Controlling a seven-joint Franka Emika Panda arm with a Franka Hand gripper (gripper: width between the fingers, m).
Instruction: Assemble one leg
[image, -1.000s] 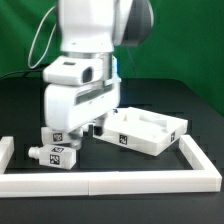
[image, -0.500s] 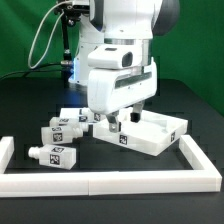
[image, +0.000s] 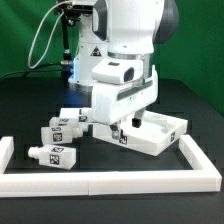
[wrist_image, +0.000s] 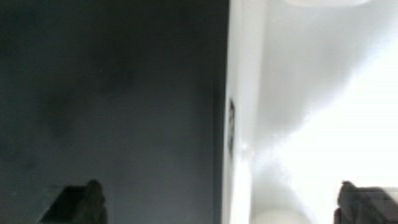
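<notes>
panel (image: 150, 143) beneath claw (image: 118, 126), legs (image: 57, 154) clustered alongside

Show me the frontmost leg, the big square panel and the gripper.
frontmost leg (image: 56, 156): exterior view, on its tagged body.
square panel (image: 150, 145): exterior view, on its near side wall.
gripper (image: 124, 124): exterior view, midway between its fingertips.

Robotics lab bench, apparently: arm (image: 128, 40) over black table (image: 25, 100) fenced by white rails (image: 130, 183), green backdrop (image: 200, 50), cables (image: 38, 45) behind, marker-tagged legs (image: 55, 155).

Arm (image: 128, 40) upright, tool (wrist_image: 221, 203) pointing down, fingers (wrist_image: 75, 203) wide apart.
</notes>
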